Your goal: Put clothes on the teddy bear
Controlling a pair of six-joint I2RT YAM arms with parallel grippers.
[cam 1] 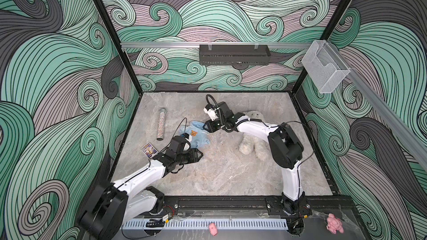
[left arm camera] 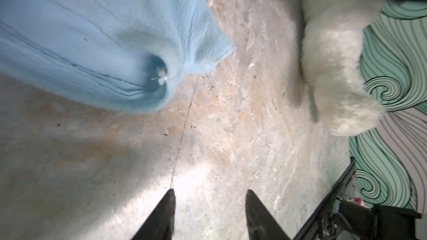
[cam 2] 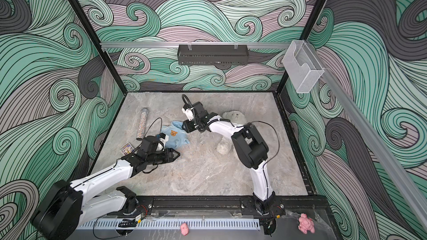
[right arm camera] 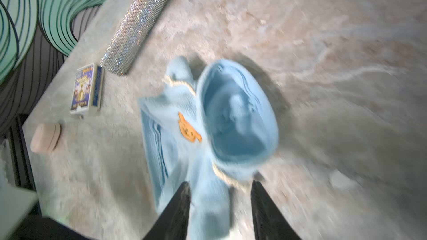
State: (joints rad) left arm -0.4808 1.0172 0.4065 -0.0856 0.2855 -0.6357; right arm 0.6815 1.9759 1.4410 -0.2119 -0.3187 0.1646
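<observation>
The white fluffy teddy bear (cam 1: 247, 147) lies on the right of the table in both top views, its body partly hidden under my right arm, its head (cam 2: 235, 117) toward the back. A light blue hoodie (cam 1: 196, 136) with an orange bear patch lies crumpled left of it. My right gripper (cam 1: 205, 126) is at the hoodie's far edge; in the right wrist view its jaws (right arm camera: 219, 185) stand open with a blue sleeve lying loosely between them. My left gripper (cam 1: 199, 154) hovers open just in front of the hoodie over bare table (left arm camera: 210, 195), nothing between its fingers. The bear's leg (left arm camera: 335, 77) shows beyond.
A glittery tube (cam 1: 161, 124) and a small card box (cam 1: 149, 150) lie left of the hoodie, with a beige case (right arm camera: 46, 137) near the table's edge. Two pink plush toys (cam 1: 213, 228) (cam 1: 333, 225) sit outside the front rail. A black tray (cam 1: 234, 54) and clear bin (cam 1: 325, 68) hang on the walls.
</observation>
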